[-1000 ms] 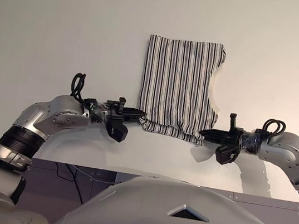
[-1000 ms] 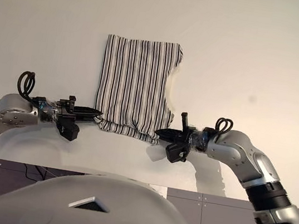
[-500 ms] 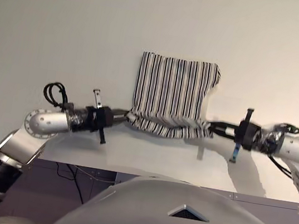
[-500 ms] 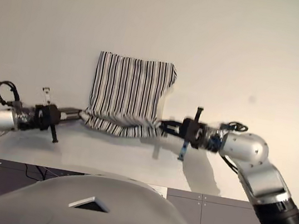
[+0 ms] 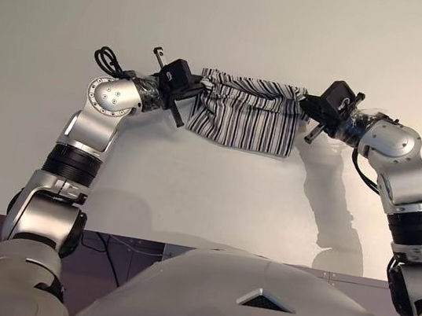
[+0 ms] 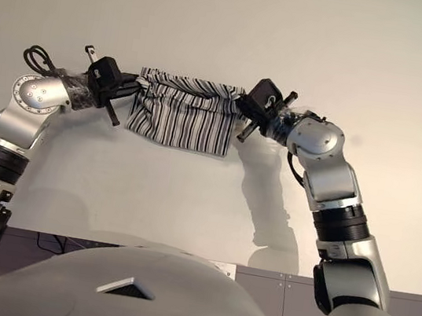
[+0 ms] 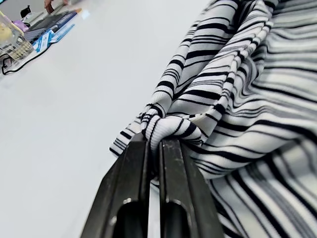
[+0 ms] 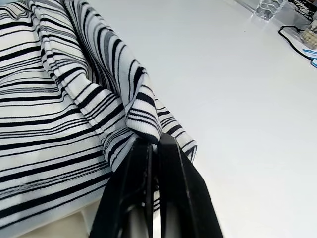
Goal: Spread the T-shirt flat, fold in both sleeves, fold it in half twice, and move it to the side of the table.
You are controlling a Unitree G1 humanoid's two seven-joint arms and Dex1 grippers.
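Pinching the striped T-shirt (image 5: 244, 123) by its far corners with left gripper (image 5: 199, 90) and right gripper (image 5: 305, 102), long axis basically side to side between them, neither arm nearer

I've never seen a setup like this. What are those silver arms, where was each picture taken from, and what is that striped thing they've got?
The silver arms belong to a human-shaped robot. Each ends in a gripper with two black fingers. The two wide pictures come from a pair of cameras in its head, looking down over the arms at a white table. The two close-ups come from small cameras on the wrists, so each looks along its own arm's fingers. On the table is a black-and-white striped T-shirt, folded over on itself into a band. The left gripper is pinched shut on the cloth at one end of the band, and the right gripper is pinched shut on the other end.
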